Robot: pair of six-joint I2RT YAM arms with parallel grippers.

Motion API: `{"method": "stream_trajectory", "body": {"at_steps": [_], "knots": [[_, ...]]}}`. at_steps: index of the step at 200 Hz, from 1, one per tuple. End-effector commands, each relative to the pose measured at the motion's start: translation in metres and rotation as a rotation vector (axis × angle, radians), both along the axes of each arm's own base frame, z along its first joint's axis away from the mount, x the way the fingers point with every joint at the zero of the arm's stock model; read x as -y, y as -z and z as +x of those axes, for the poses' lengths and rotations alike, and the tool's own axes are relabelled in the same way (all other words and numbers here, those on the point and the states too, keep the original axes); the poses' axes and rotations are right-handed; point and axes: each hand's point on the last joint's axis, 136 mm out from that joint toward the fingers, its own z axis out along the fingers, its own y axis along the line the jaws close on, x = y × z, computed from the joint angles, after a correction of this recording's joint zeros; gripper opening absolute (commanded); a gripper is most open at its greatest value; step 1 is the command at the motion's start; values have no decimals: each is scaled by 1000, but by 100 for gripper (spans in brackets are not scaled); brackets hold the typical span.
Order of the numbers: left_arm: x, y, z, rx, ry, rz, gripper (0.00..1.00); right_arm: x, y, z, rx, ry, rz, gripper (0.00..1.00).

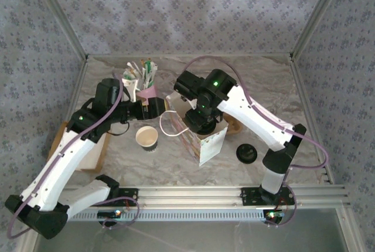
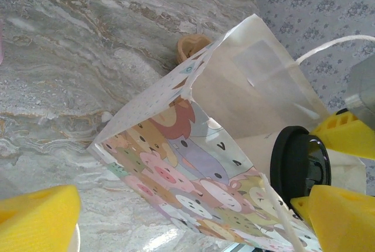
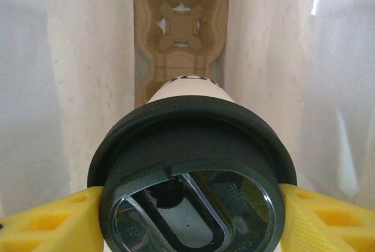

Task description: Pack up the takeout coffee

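The lidded cup (image 3: 190, 170) hangs inside the mouth of the paper bag (image 2: 193, 164). It is upright, its long axis running straight down the bag's depth. The pulp carrier (image 3: 180, 23) lies flat on the bag's floor, directly beneath the cup, with one open socket showing just past the cup's body. Judging from this, the coming move is a plain descent along that axis, and the cup has to meet a socket rather than the ridge between sockets. Whether the cup's base already touches the carrier is hidden.

The right fingers (image 3: 47, 225) are clamped on the lid just above its rim, one on each side, and set about as wide as the cup. The bag's white inner walls stand close on both sides.

The left fingers (image 2: 35, 217) are spread to their widest and hold nothing. They sit by the bag's printed side, high over the surface (image 2: 88, 58). I cannot tell whether they touch the paper. The right arm is plainly the working one.
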Motion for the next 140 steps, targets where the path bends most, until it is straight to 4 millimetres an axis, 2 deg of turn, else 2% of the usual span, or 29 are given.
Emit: {"method": "stream_trajectory", "body": {"at_steps": [1,140], "knots": [[-3,-4,-5,10,-9,-13,99,28,13,-22,-104,-10,-153,69],[-6,1,-17,0,-9,-22,100,23,43,-25,-188,-11,-201,69]]}}
